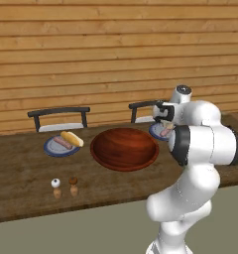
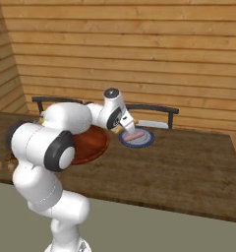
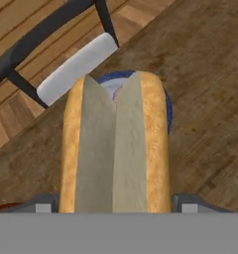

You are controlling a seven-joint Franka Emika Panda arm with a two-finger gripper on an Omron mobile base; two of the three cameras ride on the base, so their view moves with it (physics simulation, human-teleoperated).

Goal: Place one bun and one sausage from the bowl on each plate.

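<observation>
Carrying the last bun (image 3: 115, 144) is the step in hand: the gripper (image 3: 115, 206) is clamped across its width, the split top facing the hand camera. Directly beyond the bun lies the right plate (image 3: 166, 106), whose blue rim shows around the bun's far end; a sausage (image 2: 133, 136) already rests on it. Nearer the middle of the table, the bowl (image 1: 124, 148) looks empty. Farther left, the other plate (image 1: 52, 149) holds its bun and sausage together. By judgement, the next move calls for lowering the bun beside the sausage, inside the rim, then parting the jaws. A chair (image 3: 51, 30) stands behind the table.
</observation>
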